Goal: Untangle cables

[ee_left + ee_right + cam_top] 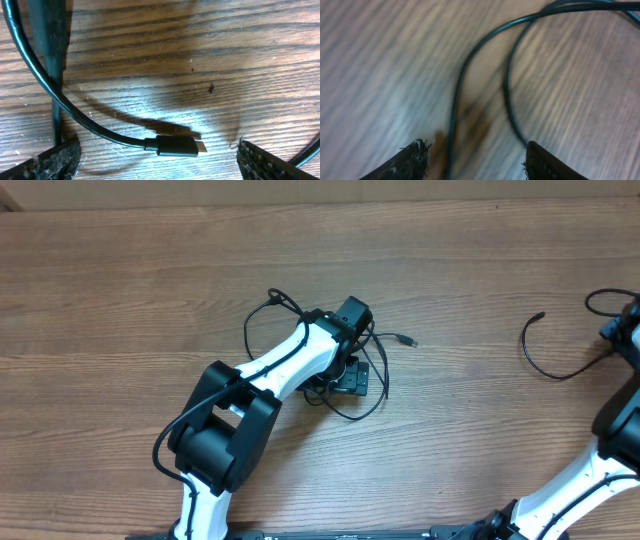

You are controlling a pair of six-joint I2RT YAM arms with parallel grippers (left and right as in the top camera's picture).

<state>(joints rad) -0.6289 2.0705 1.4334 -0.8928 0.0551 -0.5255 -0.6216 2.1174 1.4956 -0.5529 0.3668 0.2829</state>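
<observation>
Close to the lens, the left gripper [159, 161] stands with its jaws wide, one frayed black finger [52, 161] in each lower corner of the left wrist view, holding nothing. Between them a black plug [176, 146] with a silver tip lies flat on the wood. Its cord [47, 80] curves away to the upper left corner, and another strand [306, 152] crosses the lower right edge.

In the blurred right wrist view, the right gripper [476, 146] has its jaws apart and grips nothing. Two strands of a thin cable [457, 95] run up between the fingers and join in a loop toward the upper right corner.

From overhead, the left arm [290, 365] rises from the bottom edge and leans up and to the right over the cable bundle [247, 332] at the center of the table [120, 260], hiding most of the knot. Loops spill out on both sides, and one silver-tipped end [408, 341] lies just right of the wrist. The right arm [570, 485] climbs from the lower right corner along the right edge. A second cable [555, 377] curves in an open arc at center right, well apart from the bundle.
</observation>
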